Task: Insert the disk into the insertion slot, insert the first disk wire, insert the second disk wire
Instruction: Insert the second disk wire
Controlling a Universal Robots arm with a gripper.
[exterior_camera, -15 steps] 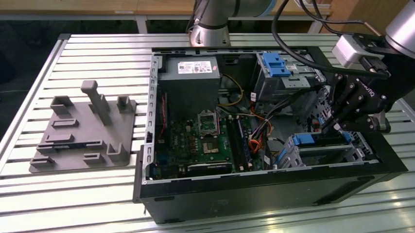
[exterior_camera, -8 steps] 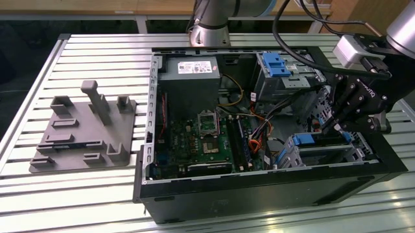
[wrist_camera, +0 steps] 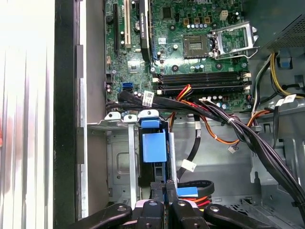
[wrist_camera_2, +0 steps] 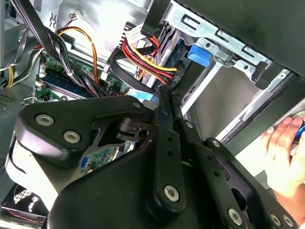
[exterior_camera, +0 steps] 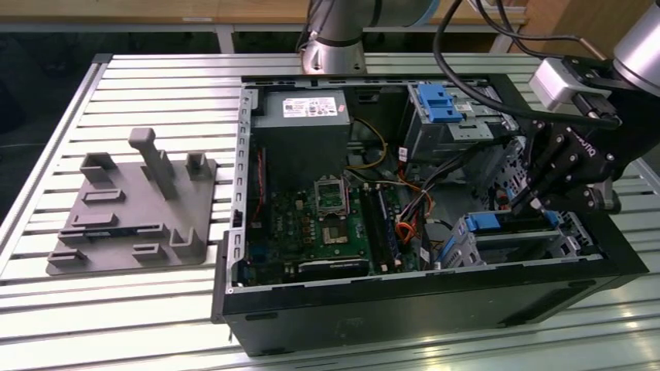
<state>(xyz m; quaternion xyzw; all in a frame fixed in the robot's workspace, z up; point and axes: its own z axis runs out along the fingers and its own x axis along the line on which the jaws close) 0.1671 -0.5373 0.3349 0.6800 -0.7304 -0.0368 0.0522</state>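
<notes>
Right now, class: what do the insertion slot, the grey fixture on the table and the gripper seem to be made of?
Insertion slot: bare sheet metal, silver and dully reflective, with folded edges. Grey fixture: probably plastic, perhaps printed; uniform matt grey, blocky moulded shapes. Gripper: black links, likely coated metal or hard plastic, joined with shiny screws.

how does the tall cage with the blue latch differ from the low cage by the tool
The tall cage stands higher and carries a blue latch on top; the low cage sits flatter with blue along its edge. The tool hangs at the low cage, apart from the tall cage. Both are silver metal.
</notes>
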